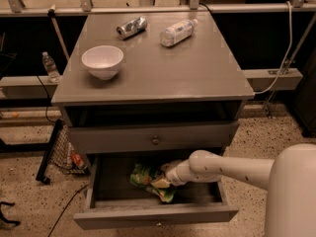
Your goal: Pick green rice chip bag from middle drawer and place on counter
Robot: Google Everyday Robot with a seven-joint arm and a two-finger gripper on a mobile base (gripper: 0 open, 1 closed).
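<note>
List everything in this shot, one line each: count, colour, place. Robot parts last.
counter: one, grey, top of the drawer cabinet.
bowl: one, white, upright on the counter's left side.
can: one, silvery, lying on its side at the counter's back.
clear plastic bottle: one, clear, lying on its side to the right of the can.
upper drawer: one, grey with a round knob, below the counter.
middle drawer: one, grey, pulled open at the bottom.
green rice chip bag: one, green, inside the middle drawer.
small bottle: one, clear, standing left of the cabinet.
arm: one, white, reaching into the middle drawer from the right.
gripper: one, at the bag's right edge.
</note>
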